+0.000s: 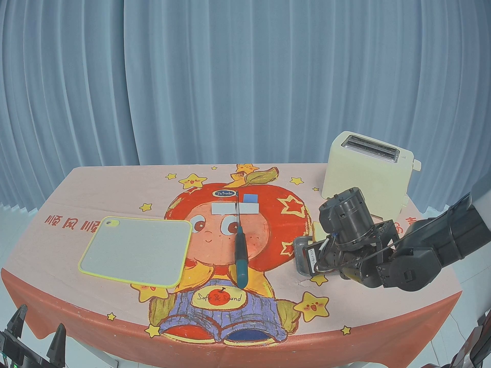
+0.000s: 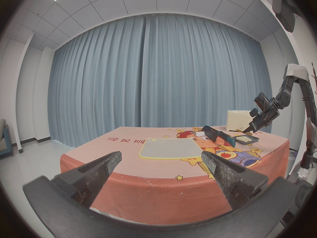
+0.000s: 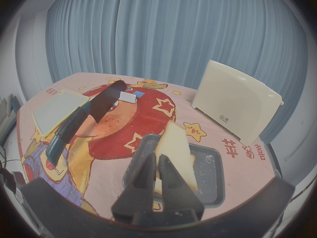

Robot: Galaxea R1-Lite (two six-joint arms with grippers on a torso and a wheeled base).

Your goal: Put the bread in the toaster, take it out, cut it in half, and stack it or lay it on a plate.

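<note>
**Right gripper pinching a bread slice over the tray; left gripper idle and wide open**

All places are read off the knife, which sits mid-table.

- Far left of the knife, off the table's near edge and above its level: the left gripper. Its fingers are spread wide and hold nothing.
- Left of the knife, well apart from it: the cutting board, grey with a yellow-green rim, lying flat on the cartoon tablecloth. Nothing lies on it.
- The knife itself: teal handle toward your near edge, dark blade pointing away. Its tip reaches a small white block on the far side. From the right wrist view the blade looks raised rather than flat on the cloth.
- Right of the knife, well back from the front edge: a dark grey tray. The right gripper is over it, fingers drawn in nearly together on one edge of the bread. The slice stands tilted, pale crumb face showing, above the tray's floor. You cannot tell whether its lower edge touches the tray.
- Farther right of the knife and toward the curtain: the toaster, cream-coloured and upright, slots facing up, just behind the right arm.
</note>
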